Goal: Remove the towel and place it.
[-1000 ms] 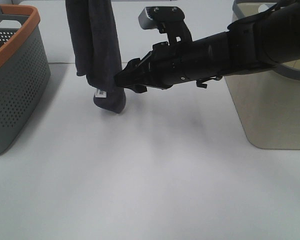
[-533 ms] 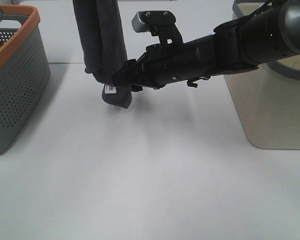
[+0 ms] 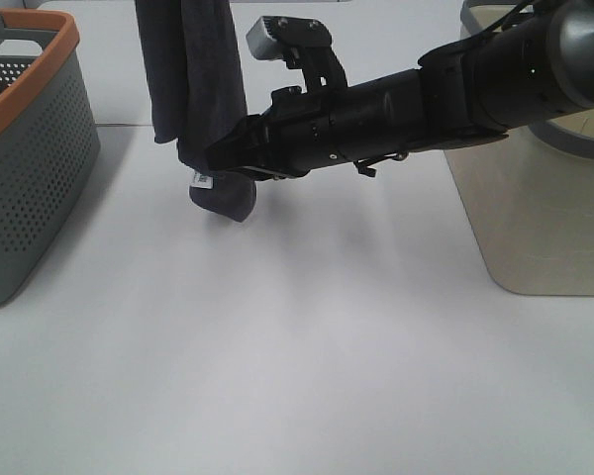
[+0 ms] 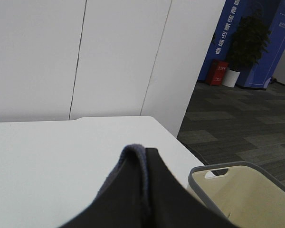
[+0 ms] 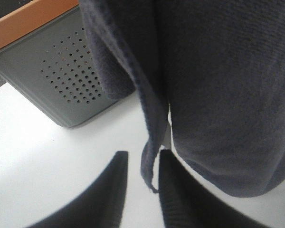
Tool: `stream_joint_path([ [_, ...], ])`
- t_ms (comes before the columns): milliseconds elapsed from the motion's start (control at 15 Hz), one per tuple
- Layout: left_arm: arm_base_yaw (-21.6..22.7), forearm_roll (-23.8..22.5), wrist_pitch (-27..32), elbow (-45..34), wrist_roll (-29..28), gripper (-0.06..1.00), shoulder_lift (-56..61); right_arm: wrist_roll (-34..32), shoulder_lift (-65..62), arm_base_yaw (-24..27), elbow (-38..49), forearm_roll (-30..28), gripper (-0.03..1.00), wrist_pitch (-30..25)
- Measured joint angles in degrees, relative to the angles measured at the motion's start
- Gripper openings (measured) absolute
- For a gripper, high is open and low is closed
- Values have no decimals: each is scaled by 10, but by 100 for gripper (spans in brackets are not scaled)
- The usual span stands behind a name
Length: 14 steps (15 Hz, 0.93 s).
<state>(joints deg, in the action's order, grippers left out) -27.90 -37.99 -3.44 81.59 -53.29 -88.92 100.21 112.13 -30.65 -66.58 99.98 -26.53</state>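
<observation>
Overhead, the exterior high view showed the towel (image 3: 193,89) hanging as a bunched vertical column between the grey basket (image 3: 30,148) and the beige bin (image 3: 535,198), touching neither. Its upper end ran out of the picture. Its lower end, carrying a small white tag (image 3: 200,181), hung low over the desk (image 3: 277,346); whether it touched could not be told. The right gripper (image 3: 218,158) reached across the middle, and its tip met the lower part of the column.

From the left wrist view, the left gripper (image 4: 149,156) showed only as a dark mass with a towel hem folded against it. The fingers were judged to be pinching the towel, since nothing else in view carried it.

From the right wrist view, the two fingers (image 5: 116,190) stood slightly apart. A narrow hem strip hung loose in the gap between them, with white desk visible beside it, so no clamp was evident.

Status: removal appeared complete, with the towel lifted and outside the basket. Placement was not yet done. Remaining work, as judged: secure the lower edge, then lay the towel down.
</observation>
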Motion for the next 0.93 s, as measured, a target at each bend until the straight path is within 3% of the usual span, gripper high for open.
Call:
stream_joint_path([
  [67, 0, 0, 0, 0, 0, 0, 0, -1, 0, 0, 0, 0, 47, 0],
  [133, 0, 0, 0, 0, 0, 0, 0, -1, 0, 0, 0, 0, 55, 0],
  [200, 0, 0, 0, 0, 0, 0, 0, -1, 0, 0, 0, 0, 55, 0],
  [400, 0, 0, 0, 0, 0, 0, 0, -2, 1, 0, 0, 0, 41, 0],
  [733, 0, 0, 0, 0, 8, 0, 0, -2, 21, 0, -38, -1, 36, -3],
  [933, 0, 0, 0, 0, 10, 0, 0, -17, 21, 0, -40, -1, 22, -7],
])
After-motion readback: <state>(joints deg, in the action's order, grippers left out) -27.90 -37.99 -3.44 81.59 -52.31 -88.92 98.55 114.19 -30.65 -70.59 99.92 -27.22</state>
